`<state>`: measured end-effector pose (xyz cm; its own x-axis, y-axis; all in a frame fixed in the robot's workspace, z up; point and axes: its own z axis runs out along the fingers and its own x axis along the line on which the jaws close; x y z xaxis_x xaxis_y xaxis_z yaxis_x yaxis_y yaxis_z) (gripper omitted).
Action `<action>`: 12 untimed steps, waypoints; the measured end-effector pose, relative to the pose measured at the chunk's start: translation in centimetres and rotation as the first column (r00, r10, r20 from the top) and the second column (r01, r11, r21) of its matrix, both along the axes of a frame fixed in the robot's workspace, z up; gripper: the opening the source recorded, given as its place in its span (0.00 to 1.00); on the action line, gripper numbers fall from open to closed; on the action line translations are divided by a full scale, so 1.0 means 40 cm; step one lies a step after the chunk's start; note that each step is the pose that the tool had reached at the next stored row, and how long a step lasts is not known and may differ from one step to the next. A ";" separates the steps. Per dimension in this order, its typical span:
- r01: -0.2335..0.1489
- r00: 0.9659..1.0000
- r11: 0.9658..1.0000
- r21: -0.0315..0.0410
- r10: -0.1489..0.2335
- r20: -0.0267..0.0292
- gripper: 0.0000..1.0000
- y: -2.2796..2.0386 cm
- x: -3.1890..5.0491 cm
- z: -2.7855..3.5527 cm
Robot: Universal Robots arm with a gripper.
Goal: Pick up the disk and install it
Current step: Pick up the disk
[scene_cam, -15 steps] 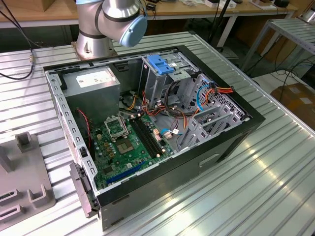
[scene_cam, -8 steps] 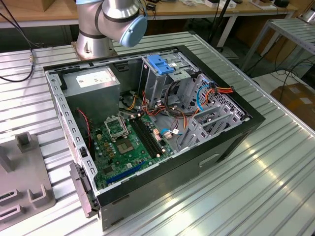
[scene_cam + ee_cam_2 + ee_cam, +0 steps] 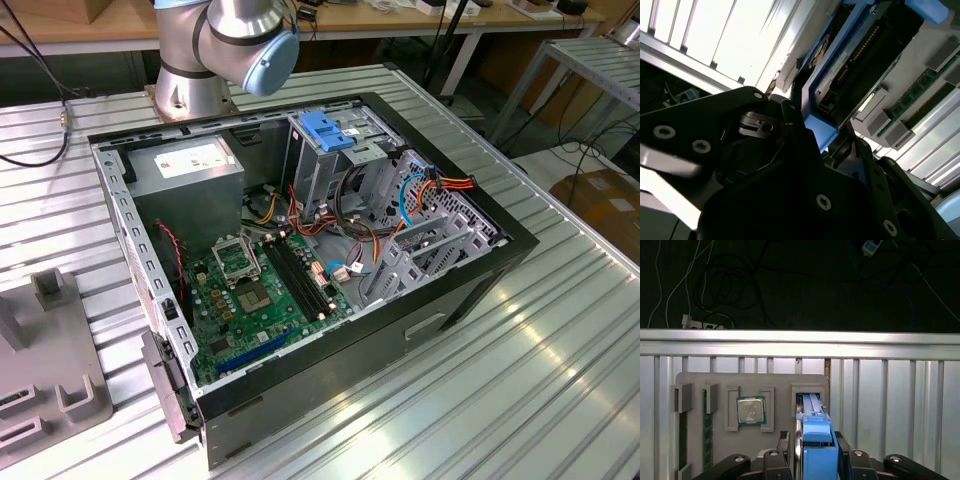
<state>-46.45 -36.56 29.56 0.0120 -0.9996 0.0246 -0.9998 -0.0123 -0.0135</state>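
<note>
Gripper [image 3: 815,454] is clamped on the disk [image 3: 815,429] by its blue rail. The disk is edge-on at its slot in the grey fixture [image 3: 715,382], beside the CPU [image 3: 751,411]. Can't tell if it's clear of the slot. To do this well: pull straight along the slot, no twist. The grip looks like plastic end only, so go slow and watch for slip.
</note>
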 end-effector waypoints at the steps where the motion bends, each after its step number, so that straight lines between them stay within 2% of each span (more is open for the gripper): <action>1: 0.004 1.000 1.000 0.000 -0.004 0.000 0.46 0.001 0.000 0.000; 12: 0.014 1.000 1.000 0.000 -0.014 0.000 0.45 0.002 0.000 0.000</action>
